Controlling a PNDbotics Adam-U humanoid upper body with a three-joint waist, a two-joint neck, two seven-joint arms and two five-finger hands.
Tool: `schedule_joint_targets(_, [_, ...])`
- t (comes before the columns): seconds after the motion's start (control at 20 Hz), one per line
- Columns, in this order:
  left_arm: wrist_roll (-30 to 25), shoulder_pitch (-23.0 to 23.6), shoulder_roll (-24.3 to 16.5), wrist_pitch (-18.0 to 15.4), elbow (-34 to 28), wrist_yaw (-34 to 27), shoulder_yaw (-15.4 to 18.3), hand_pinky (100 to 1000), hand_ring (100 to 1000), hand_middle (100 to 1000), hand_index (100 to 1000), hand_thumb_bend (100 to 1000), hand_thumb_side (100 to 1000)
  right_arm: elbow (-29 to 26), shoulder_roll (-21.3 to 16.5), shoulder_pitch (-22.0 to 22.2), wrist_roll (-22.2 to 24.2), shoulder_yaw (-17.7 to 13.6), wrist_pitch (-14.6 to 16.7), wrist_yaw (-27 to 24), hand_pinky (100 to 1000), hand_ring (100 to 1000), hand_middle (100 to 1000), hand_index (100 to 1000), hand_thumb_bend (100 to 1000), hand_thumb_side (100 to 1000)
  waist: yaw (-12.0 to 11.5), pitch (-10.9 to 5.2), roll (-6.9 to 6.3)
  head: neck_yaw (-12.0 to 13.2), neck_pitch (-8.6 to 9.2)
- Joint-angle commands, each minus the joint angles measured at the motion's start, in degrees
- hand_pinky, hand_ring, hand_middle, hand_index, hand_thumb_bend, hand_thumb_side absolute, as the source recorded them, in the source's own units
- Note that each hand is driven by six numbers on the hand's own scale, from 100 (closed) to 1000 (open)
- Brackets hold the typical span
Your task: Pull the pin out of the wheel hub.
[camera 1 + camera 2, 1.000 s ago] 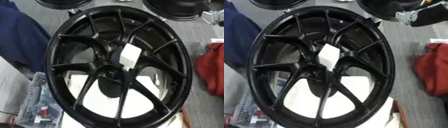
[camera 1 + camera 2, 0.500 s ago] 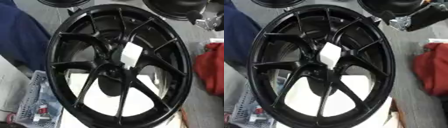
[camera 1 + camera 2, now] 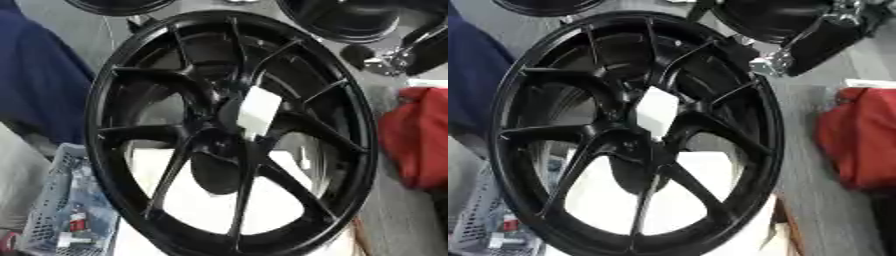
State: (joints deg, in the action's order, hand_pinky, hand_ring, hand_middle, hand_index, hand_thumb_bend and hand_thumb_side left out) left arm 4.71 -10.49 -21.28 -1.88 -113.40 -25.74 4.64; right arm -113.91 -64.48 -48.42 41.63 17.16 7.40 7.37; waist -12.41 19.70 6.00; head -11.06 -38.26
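A big black wheel hub (image 3: 232, 135) is lying nearly flat, filling the middle of the scene, its lower rim resting on something white on the bench (image 3: 807, 165). A pale, whitish block (image 3: 259, 112) is sticking out at the centre, where the spokes meet; I am taking that to be the pin, though its shaft is hidden.

The right robot hand (image 3: 798, 52) is showing at the far right, beside the wheel's upper rim, black with silvery joints. It is not touching the wheel or the pin. Whether its fingers are spread or curled, I cannot tell from here. The left robot hand is not showing at all.

To the right a red cloth (image 3: 420, 135) is lying, and at the near left a pale mesh basket (image 3: 52, 210) is holding small bits. More black rims (image 3: 346, 17) are sitting at the far side.

The pin is looking small, light and stiff, probably smooth-sided, so it may slip if pinched at its tip. The best hold seems to be across its two flat sides, close to the spokes, pulling straight out along its axis. The wheel itself is looking heavy and rigid, but, lying nearly flat, it could tilt or shift if the pull goes sideways.
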Motion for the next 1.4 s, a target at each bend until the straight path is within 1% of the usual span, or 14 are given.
schedule_joint_targets(0.05, [-0.25, -0.47, -1.75, 0.04, -1.19, -0.28, -0.02, 966, 526, 638, 807, 226, 920, -0.68, -0.19, -2.29, 1.75, 0.63, 0.12, -1.22, 891, 900, 858, 914, 100, 100, -0.12, -0.83, -0.13, -0.55, 1.15])
schedule_joint_targets(0.2, [-0.32, -0.61, -1.77, 0.15, -1.19, -0.29, -0.10, 966, 527, 638, 807, 227, 920, -0.68, 0.90, -4.54, 3.33, 2.09, -0.02, -2.45, 892, 900, 858, 914, 100, 100, -0.26, -0.80, 0.06, -0.65, 1.12])
schedule_joint_targets(0.45, [-0.34, -0.63, -1.78, 0.41, -1.19, -0.35, -0.18, 966, 527, 638, 808, 229, 920, -0.68, 2.79, -8.01, 7.04, 4.90, -0.95, -4.03, 901, 909, 870, 920, 100, 100, -0.44, -0.97, 0.38, -0.84, 0.55])
schedule_joint_targets(0.6, [-0.36, -0.73, -1.79, 0.51, -1.19, -0.45, -0.21, 965, 528, 638, 808, 231, 917, -0.68, 3.51, -9.22, 9.03, 5.64, -1.21, -4.82, 903, 909, 868, 917, 100, 100, -0.52, -1.12, 0.47, -0.76, 0.06])
schedule_joint_targets(0.75, [-0.45, -0.87, -1.89, 0.51, -1.19, -0.57, -0.26, 965, 528, 637, 808, 231, 916, -0.68, 3.92, -9.88, 10.12, 6.20, -1.13, -5.59, 907, 914, 873, 922, 100, 100, -0.74, -1.23, 0.54, -0.68, -0.15])
schedule_joint_targets(1.1, [-0.65, -1.43, -2.04, 0.56, -1.19, -0.77, -0.41, 965, 528, 636, 807, 233, 915, -0.68, 4.49, -10.30, 10.34, 8.50, -1.38, -4.96, 912, 919, 886, 941, 100, 100, -1.55, -1.01, 1.03, -0.61, -0.29])
schedule_joint_targets(1.35, [-0.72, -1.55, -1.96, 0.65, -1.19, -0.67, -0.48, 965, 526, 635, 807, 222, 912, -0.68, 4.70, -9.98, 10.34, 9.63, -1.31, -2.73, 919, 926, 898, 962, 157, 100, -2.09, -0.58, 1.32, -0.62, -0.35])
schedule_joint_targets(1.4, [-0.75, -1.59, -1.93, 0.70, -1.19, -0.62, -0.51, 965, 526, 635, 807, 234, 919, -0.68, 4.77, -9.94, 10.34, 9.75, -1.25, -2.32, 920, 927, 899, 962, 165, 100, -2.21, -0.44, 1.41, -0.62, -0.32])
